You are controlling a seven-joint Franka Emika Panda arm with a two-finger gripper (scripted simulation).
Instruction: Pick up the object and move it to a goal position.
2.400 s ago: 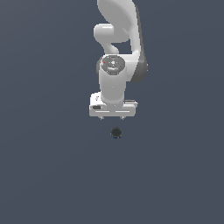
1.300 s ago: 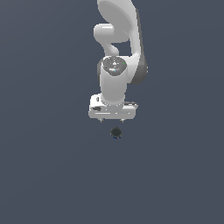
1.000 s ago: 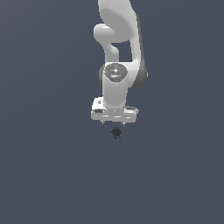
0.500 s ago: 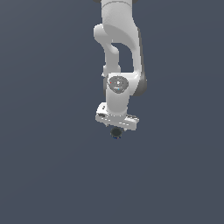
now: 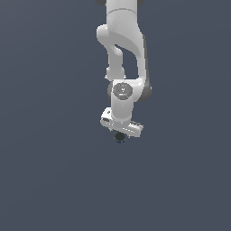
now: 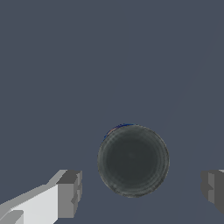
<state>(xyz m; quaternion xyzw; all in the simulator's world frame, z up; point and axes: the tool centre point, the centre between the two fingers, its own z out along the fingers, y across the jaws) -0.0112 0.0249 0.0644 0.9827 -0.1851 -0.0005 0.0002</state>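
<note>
The object (image 6: pixel 133 160) is a small round can with a dark blackish top and a thin blue rim showing at one edge. In the wrist view it lies between my two grey fingertips (image 6: pixel 70 194), with a gap on each side. The gripper (image 6: pixel 142 190) is open and touches nothing. In the exterior view the white arm reaches down and the gripper (image 5: pixel 121 134) hangs directly over the object (image 5: pixel 119 138), which shows only as a small dark spot under the hand.
A plain dark grey surface (image 5: pixel 54 180) fills both views.
The arm has lowered and the hand has tilted, so the gripper has come down over the object. The object has not moved.
</note>
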